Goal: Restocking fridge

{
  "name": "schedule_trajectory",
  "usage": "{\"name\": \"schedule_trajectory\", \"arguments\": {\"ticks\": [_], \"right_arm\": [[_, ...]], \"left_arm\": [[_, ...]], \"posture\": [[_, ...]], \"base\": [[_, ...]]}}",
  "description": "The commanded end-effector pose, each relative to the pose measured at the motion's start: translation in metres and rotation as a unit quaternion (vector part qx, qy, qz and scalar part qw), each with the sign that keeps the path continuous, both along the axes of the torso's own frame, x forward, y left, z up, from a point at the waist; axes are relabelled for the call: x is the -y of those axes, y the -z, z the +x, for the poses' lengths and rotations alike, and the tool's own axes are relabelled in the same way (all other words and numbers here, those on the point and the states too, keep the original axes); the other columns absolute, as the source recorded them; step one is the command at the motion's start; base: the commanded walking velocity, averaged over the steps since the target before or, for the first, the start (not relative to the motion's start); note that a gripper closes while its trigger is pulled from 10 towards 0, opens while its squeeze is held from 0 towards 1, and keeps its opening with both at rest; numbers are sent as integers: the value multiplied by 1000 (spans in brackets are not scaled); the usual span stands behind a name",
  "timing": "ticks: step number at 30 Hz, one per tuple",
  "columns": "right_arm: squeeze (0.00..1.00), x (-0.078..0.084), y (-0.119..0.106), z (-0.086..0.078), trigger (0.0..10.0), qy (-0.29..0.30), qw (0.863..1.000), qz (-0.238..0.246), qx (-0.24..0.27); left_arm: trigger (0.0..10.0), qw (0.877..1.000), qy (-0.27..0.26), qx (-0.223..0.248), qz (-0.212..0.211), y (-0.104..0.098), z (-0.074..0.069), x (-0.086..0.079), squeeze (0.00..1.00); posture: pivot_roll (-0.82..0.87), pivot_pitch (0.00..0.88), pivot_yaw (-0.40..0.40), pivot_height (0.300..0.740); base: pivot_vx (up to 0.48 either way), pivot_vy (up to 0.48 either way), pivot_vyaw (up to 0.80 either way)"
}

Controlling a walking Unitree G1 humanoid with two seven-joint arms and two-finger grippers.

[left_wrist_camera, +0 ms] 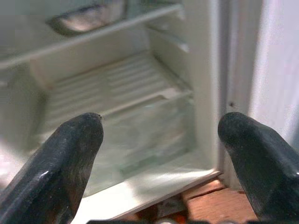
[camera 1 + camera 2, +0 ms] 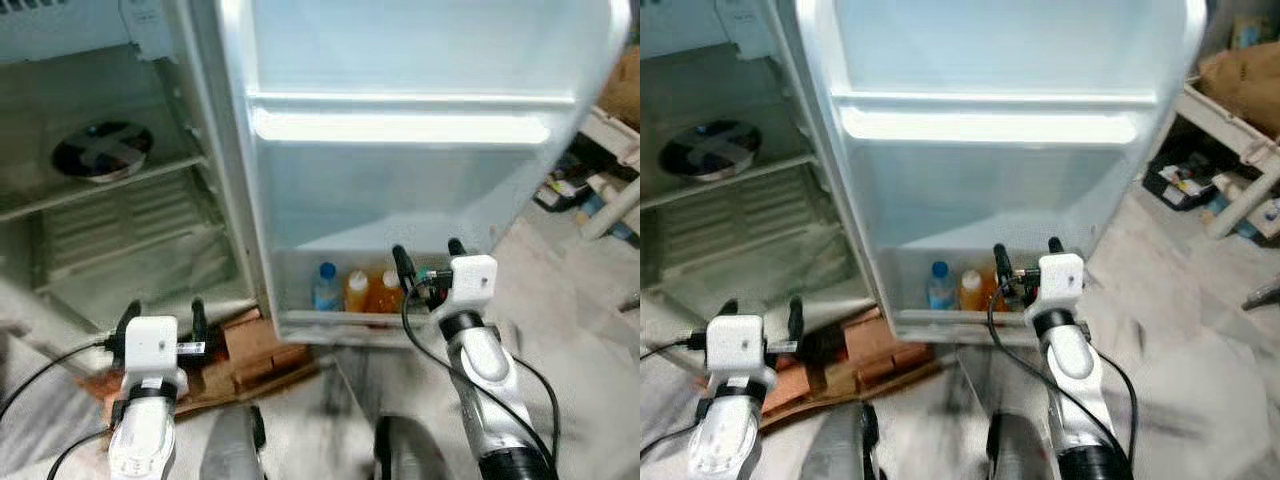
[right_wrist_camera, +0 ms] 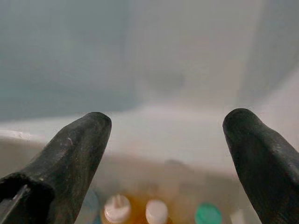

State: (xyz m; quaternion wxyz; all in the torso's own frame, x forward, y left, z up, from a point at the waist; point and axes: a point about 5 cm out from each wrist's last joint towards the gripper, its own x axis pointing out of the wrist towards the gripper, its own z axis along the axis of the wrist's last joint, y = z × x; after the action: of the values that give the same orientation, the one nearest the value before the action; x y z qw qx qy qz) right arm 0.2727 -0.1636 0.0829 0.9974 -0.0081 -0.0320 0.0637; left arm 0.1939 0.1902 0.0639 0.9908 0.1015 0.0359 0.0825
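White fridge w/ its wide-open door sits on a pale grey floor, some reddish-brown bricks lying by its base and wooden clutter off to the right. Blue-capped clear bottle and two orange juice bottles stand in the bottom door bin, right hand spread open and empty just above them. Left hand also open w/ nothing in it, low in front of the bare ribbed fridge shelf, a round dark plate on the shelf above.

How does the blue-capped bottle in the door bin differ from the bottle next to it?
The blue-capped bottle looks clear and pale, while the orange bottle beside it holds orange liquid. The first has a blue cap, the second a white one. Both stand upright in the door bin, near the open right gripper.
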Motion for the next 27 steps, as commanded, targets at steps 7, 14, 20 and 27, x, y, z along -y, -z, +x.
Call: {"name": "schedule_trajectory", "arguments": {"ticks": [7,14,20,27], "right_arm": [[0,-1,-6,-2,10000,0,1000,7,0],[0,-6,-6,1,10000,-8,1000,10,-6],[0,-10,-8,6,10000,-25,999,30,-12],[0,-8,-11,11,10000,-24,999,45,-11]], "left_arm": [[10000,1000,-2,13,-5,-5,2,3,0],[10000,1000,8,20,3,-9,10,7,0],[10000,1000,5,22,5,-9,13,6,0],[10000,1000,11,22,8,-10,16,8,0]], "posture": [[10,4,6,740],[12,0,0,740],[1,0,7,740],[-3,0,11,740]], "base": [[0,0,0],[0,0,0],[-45,0,0],[-299,0,0]]}}
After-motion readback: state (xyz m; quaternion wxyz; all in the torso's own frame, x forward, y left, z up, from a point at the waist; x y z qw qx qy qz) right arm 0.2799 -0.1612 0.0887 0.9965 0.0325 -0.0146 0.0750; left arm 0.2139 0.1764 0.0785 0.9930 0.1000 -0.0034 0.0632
